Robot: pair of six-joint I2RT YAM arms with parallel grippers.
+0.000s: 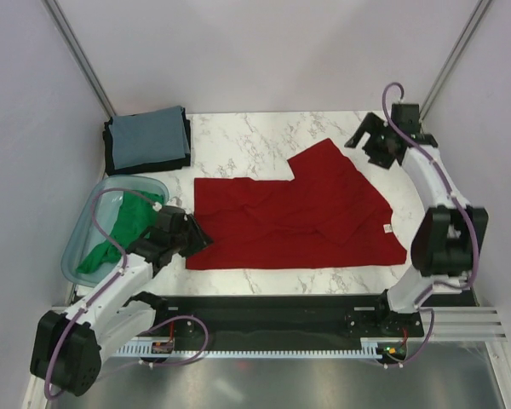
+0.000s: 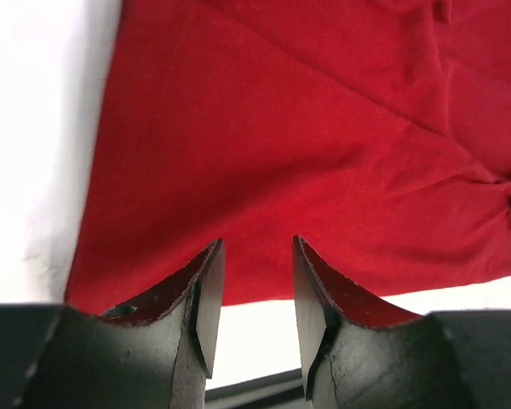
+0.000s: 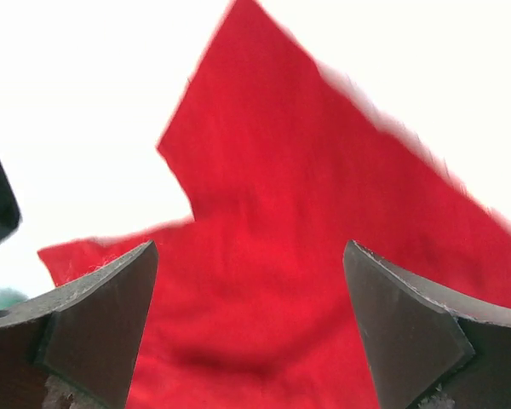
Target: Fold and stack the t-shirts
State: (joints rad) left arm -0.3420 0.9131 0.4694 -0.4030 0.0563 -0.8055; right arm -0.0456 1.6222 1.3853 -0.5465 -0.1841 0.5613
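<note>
Folding dark red t-shirt [image 1: 294, 217]: L tool [image 2: 256, 243] slightly apart, R tool [image 3: 249, 249] wide apart; advise pinching near-left corner fully, no bunching.

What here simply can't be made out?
Green shirt: top view, partly hidden by basin wall and left arm.
Folded stack: top view, too small to count shirts.
Red shirt: cut off by edges in both wrist views; right one blurred.
Its white label: too small to read.

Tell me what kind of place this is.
Likely a robot lab test cell, not a home: the left arm and right arm bolted at a marble-patterned table, plain white walls with metal posts, and a dark red t-shirt spread out.
</note>
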